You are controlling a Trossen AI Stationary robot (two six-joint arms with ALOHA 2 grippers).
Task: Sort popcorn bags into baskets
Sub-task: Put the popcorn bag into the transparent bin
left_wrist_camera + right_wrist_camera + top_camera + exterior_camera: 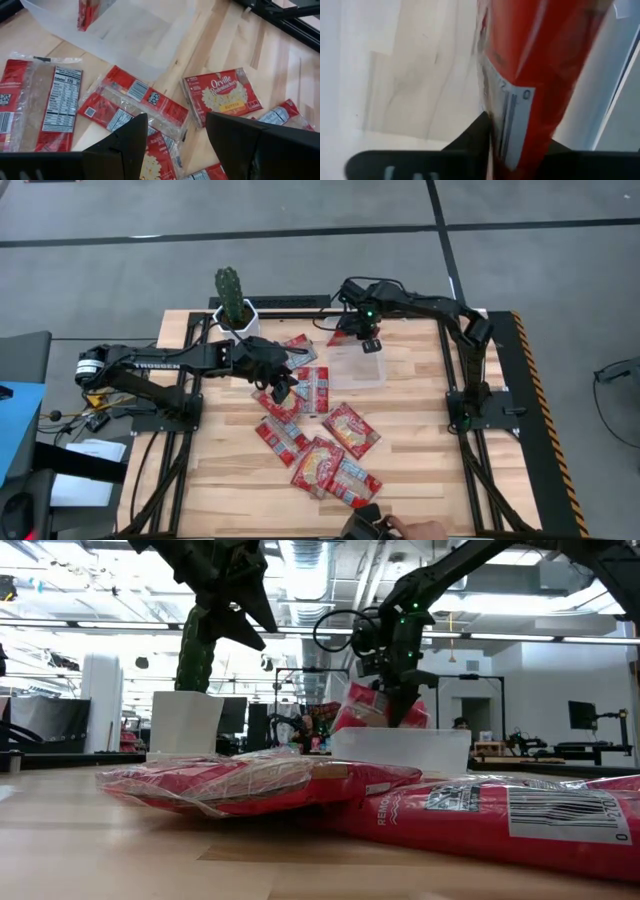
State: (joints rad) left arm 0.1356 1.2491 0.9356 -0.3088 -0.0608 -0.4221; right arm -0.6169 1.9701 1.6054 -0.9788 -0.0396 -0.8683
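Observation:
Several red popcorn bags lie flat and partly overlapping on the wooden table's middle. The clear basket stands behind them, toward the far edge. My right gripper hangs over the basket, pointing down, shut on one red popcorn bag that reaches down into it. My left gripper is open above the left part of the bag pile, touching nothing. My right gripper pinches the bag's upper end by its white barcode label, one finger on each flat side. The fingers come from above, pointing down. The bag hangs on edge, slightly tilted, its lower part inside the basket's walls.
A white pot with a cactus stands at the far left, behind my left arm. A person's hand shows at the table's near edge. Bare wood lies right of the basket and along the near left.

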